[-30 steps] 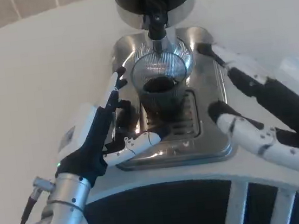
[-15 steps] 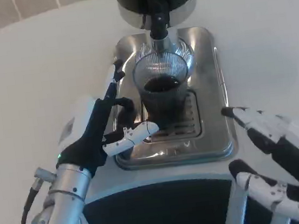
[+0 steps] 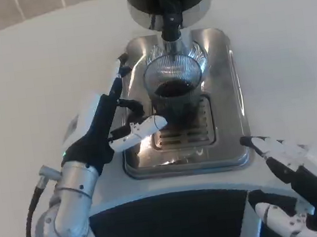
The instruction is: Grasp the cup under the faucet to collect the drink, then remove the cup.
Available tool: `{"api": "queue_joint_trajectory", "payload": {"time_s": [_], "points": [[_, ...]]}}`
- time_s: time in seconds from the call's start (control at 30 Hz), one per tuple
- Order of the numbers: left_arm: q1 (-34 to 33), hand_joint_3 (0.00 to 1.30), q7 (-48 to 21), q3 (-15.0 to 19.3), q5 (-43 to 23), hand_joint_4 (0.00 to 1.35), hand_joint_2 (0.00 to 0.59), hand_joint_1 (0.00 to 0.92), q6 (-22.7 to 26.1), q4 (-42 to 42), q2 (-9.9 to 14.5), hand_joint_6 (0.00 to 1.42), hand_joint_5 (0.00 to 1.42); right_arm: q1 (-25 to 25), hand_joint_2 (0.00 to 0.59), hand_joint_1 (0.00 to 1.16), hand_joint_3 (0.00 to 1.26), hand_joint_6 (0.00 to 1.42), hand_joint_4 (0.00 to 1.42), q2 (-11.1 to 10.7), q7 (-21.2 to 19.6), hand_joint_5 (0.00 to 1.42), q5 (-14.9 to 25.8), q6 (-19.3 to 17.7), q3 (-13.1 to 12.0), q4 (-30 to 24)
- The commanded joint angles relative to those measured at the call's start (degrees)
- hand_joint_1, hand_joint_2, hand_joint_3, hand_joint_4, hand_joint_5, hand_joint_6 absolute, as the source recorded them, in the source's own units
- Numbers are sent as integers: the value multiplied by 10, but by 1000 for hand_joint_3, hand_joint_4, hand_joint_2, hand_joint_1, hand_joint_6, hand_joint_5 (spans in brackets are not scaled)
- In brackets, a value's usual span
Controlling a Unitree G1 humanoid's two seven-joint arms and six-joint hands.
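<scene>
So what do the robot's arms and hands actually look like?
The left forearm is a silver cylinder with a black cable beside it. The left hand has a white back and black-and-white fingers. The right hand is white and black too.

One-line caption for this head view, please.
Left hand reaches beside a cup of dark drink under the faucet; right hand waits, open.

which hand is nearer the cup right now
Left. The left hand sits right beside the cup, fingers spread; the right hand is off the tray, down at the table edge.
</scene>
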Motion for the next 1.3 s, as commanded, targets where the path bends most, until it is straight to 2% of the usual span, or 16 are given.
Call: {"api": "queue_joint_trajectory", "payload": {"time_s": [0.03, 0.53, 0.77, 0.83, 1.0, 1.3], "points": [[-14, 0, 3, -9, 4, 0, 61, 302, -5, 35, -5, 127, 287, 14, 511, 55, 15, 0, 0, 9, -1, 0, 2, -14, 3, -8], [-76, 0, -2, -34, 13, 0, 58, 310, -52, 132, 0, 141, 300, 21, 511, 59, 24, 0, 0, 25, 3, 0, -7, -22, 2, -8], [-106, 0, -15, -45, 11, 0, 58, 314, -91, 184, 5, 164, 329, 26, 511, 59, 24, 0, 0, 31, 2, 0, -9, -21, 3, -8], [-109, 0, -11, -47, 12, 7, 58, 314, -99, 191, 7, 178, 345, 27, 511, 59, 24, 0, 0, 31, 3, 0, -9, -20, 3, -8], [-103, 92, 1, -44, 10, 110, 60, 332, -119, 189, 13, 222, 401, 24, 512, 58, 24, 0, 0, 29, 5, 0, -8, -10, 7, -8], [-105, 104, 13, -37, 16, 110, 59, 333, -125, 188, 27, 200, 356, 18, 504, 47, 33, 0, 0, 27, 5, 0, -6, 7, 16, -8]]}}
